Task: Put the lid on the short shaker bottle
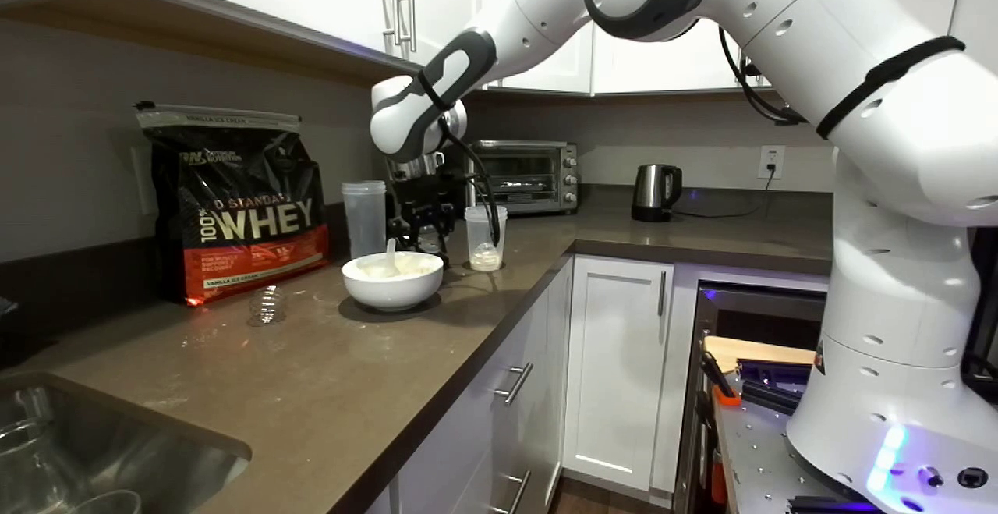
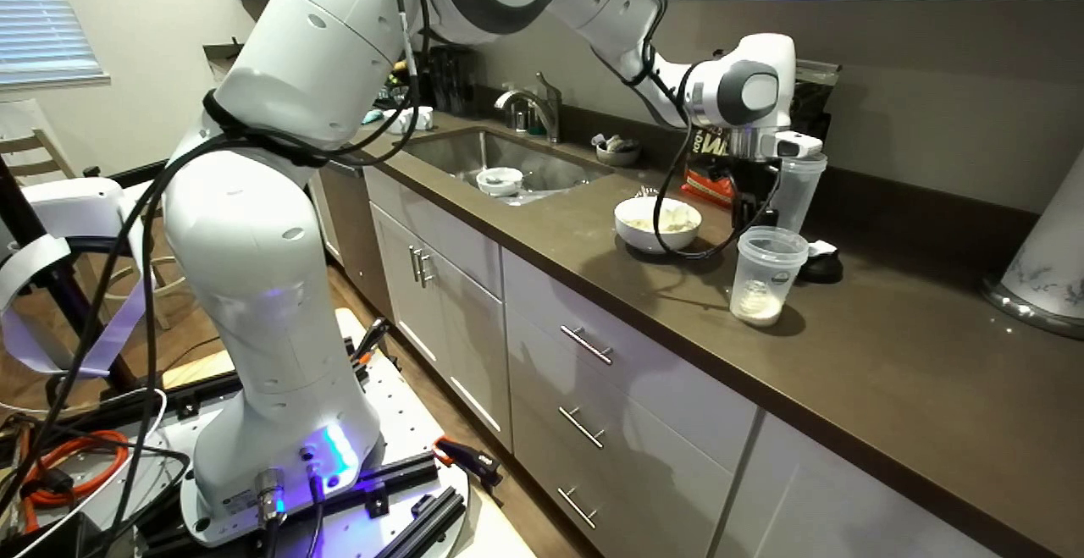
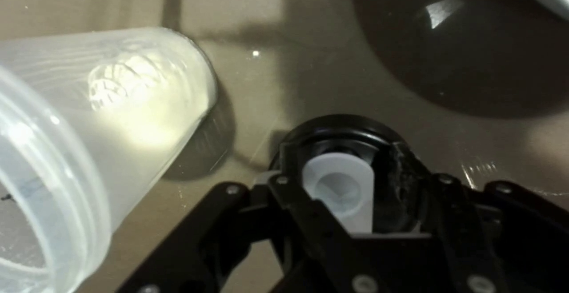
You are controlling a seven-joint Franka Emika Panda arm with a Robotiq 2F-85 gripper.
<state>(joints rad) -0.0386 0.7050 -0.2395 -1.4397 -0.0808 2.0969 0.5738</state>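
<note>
A black lid (image 3: 342, 168) with a pale centre is being flanked by the parted jaws of the gripper (image 3: 346, 163) at a kitchen counter (image 2: 898, 380); whether it is being gripped or merely straddled cannot be told. The short shaker bottle (image 2: 766, 274) is being seen upright and uncapped just beside, apart from the lid, with pale powder (image 2: 756, 302) inside. A crooked seating is being courted should the lid be pinched off-centre; a spill is being risked should the bottle be clipped by a low sideways move. A snag is being threatened by the hanging cable (image 1: 493, 221), a knock by the closeness of the taller bottle (image 1: 364, 218). Two shaker bottles are being counted, with two wire whisk balls (image 1: 267, 307), one loose, one inside the short shaker bottle; one powder-filled bowl (image 1: 392, 292) with one handle (image 1: 391, 253); one whey bag (image 1: 242, 225); one kettle (image 1: 649, 190); one toaster oven (image 1: 524, 176). Whether a second lid or the same one is being shown by a dark, white-tabbed piece (image 2: 821, 270) cannot be told.
</note>
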